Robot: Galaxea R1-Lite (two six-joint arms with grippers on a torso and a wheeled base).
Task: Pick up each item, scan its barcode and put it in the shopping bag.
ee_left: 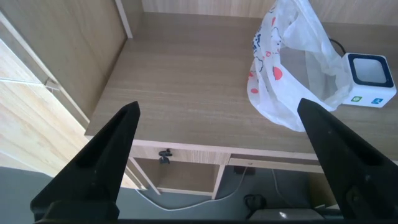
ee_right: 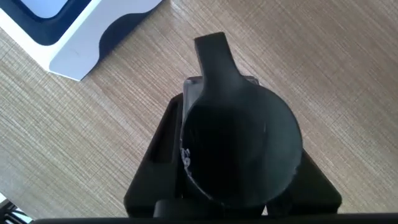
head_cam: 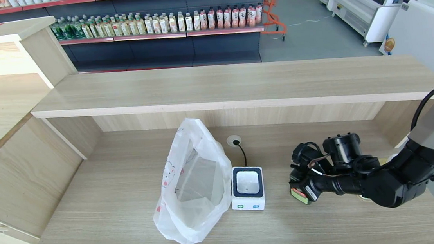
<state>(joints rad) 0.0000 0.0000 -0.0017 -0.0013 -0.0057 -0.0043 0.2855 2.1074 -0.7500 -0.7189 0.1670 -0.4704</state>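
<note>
Bag [head_cam: 195, 179] stands open mid-counter [head_cam: 120, 185], scanner [head_cam: 247, 188] just right of it. Right gripper [head_cam: 299, 187] sits low, right of the scanner, at a small green-red item [head_cam: 297, 196]; can't tell its grip. Left gripper [ee_left: 217, 163] is spread wide off the near-left edge.

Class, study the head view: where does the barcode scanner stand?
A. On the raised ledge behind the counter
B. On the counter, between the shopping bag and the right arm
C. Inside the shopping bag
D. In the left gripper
B: the scanner stands on the counter, with the shopping bag to its left and the right arm to its right.
</note>
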